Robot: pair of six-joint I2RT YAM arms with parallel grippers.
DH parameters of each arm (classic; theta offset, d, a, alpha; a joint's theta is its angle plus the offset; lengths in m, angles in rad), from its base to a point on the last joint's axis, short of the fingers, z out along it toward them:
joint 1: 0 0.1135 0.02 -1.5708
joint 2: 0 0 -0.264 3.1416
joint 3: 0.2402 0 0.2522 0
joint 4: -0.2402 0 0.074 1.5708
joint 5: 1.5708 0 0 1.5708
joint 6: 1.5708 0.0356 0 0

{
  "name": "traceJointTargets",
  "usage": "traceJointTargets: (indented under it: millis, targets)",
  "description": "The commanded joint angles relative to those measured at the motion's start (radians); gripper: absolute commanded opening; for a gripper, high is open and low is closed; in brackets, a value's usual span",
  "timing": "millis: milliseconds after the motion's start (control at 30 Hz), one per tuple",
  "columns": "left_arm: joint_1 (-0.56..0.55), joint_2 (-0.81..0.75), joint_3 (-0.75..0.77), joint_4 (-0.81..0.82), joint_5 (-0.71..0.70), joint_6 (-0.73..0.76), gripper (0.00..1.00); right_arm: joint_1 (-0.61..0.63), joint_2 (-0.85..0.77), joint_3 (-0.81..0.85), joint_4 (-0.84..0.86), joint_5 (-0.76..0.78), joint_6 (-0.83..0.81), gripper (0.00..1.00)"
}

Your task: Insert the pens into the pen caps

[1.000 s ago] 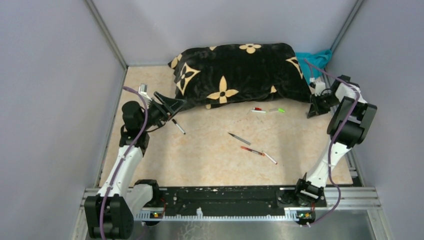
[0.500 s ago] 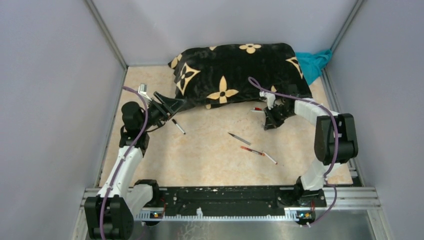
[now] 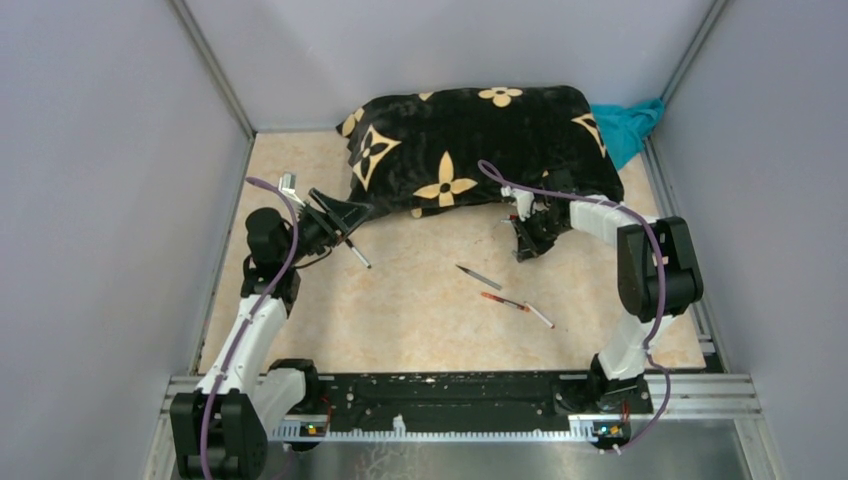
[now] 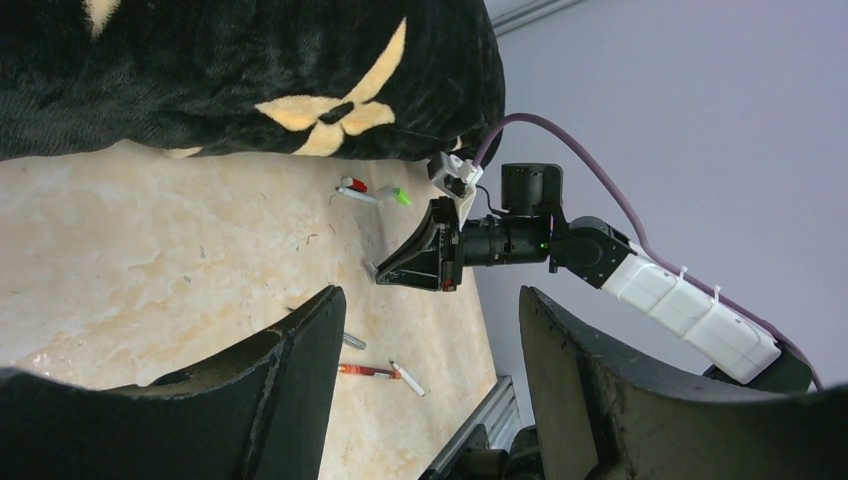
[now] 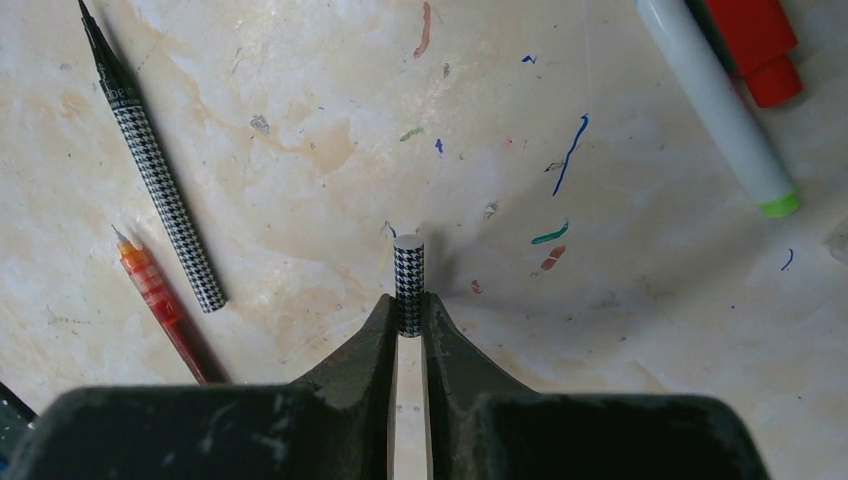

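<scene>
Marbled tabletop point(image 5: 620, 330) — my right gripper point(image 5: 408, 312) pinches a houndstooth pen cap point(image 5: 408, 270), the houndstooth pen point(image 5: 160, 175) lying apart; I see my left gripper point(image 4: 430, 300) spread wide.

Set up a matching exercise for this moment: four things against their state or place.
1. houndstooth cap
2. houndstooth pen
3. white pen
4. left gripper

A. open, holding nothing
B. has a green end
C. clamped in the right gripper
D. lying beside the orange-red pen

Pairs: 1-C, 2-D, 3-B, 4-A
</scene>
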Motion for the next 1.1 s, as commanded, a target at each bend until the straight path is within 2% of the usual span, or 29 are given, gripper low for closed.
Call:
traceJointTargets:
  millis: [0, 300, 700, 900, 1067]
  targets:
    - [-0.005, -0.015, -0.004, 0.026, 0.007, 0.008, 0.7, 0.012, -0.004, 0.035, 0.027, -0.003, 0.018, 0.08]
    - [-0.007, -0.03, -0.036, 0.032, 0.017, -0.01, 0.7, 0.039, -0.002, 0.042, 0.013, -0.023, 0.016, 0.11]
    - [-0.007, -0.091, -0.035, -0.043, -0.009, 0.019, 0.7, 0.301, 0.058, 0.214, -0.014, -0.015, 0.066, 0.11]
    - [-0.007, -0.166, -0.03, -0.207, -0.117, 0.078, 0.69, 0.422, 0.119, 0.257, -0.009, -0.003, 0.122, 0.11]
    - [-0.007, -0.227, -0.034, -0.346, -0.2, 0.121, 0.7, 0.519, 0.147, 0.23, 0.036, 0.136, 0.18, 0.12]
